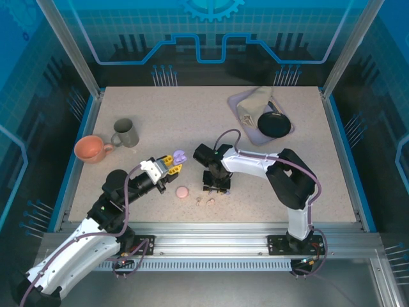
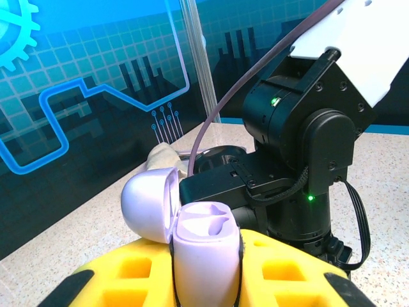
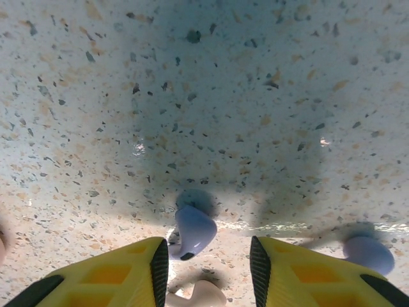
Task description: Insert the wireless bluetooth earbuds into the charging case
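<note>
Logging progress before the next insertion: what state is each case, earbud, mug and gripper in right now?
lavender case: lid open, sockets empty.
pink case: looks closed, on the table.
lavender earbud: loose on the table, between open jaws.
left gripper: shut on lavender case.
right gripper: open, pointing down.
grey mug: upright.
orange cup: upright.

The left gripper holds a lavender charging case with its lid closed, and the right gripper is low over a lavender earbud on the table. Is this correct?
One thing is wrong: the left wrist view shows the lavender charging case in the left gripper with its lid open. The right gripper is indeed low over a lavender earbud on the table.
</note>
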Controlling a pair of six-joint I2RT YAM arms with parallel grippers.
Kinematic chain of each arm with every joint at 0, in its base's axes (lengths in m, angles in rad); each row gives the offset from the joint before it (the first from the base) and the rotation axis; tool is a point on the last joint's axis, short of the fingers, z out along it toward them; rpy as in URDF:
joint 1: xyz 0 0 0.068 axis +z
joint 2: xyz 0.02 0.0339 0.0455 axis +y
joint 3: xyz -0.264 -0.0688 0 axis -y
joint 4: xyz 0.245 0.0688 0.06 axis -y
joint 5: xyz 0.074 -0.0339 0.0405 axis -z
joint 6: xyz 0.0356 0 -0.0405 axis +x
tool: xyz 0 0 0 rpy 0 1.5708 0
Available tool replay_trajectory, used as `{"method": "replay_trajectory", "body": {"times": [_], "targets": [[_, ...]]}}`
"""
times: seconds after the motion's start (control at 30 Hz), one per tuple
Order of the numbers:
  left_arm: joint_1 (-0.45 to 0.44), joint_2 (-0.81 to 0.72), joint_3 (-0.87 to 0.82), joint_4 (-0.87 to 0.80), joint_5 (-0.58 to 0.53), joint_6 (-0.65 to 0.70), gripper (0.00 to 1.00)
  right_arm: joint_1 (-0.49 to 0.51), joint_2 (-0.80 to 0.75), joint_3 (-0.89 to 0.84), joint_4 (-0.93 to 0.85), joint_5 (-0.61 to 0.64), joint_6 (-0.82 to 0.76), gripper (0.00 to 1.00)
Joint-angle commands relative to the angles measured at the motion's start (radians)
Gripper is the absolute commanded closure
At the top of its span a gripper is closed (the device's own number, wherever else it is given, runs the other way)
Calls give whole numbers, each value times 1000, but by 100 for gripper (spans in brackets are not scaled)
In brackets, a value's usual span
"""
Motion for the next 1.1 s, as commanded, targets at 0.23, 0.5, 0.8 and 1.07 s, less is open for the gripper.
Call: {"method": "replay_trajectory", "body": {"times": [0.23, 0.5, 0.8, 1.07], "targets": [[7, -10, 0, 5, -17, 12, 100, 13, 18, 44, -92, 53, -38, 63], [8, -7, 0, 4, -18, 13, 100, 13, 13, 67, -124, 82, -68, 68], [7, -8, 1, 5, -17, 14, 100, 15, 2, 40, -11, -32, -18, 64], [7, -9, 1, 6, -12, 14, 100, 15, 44, 49, -27, 0, 17, 62]]}}
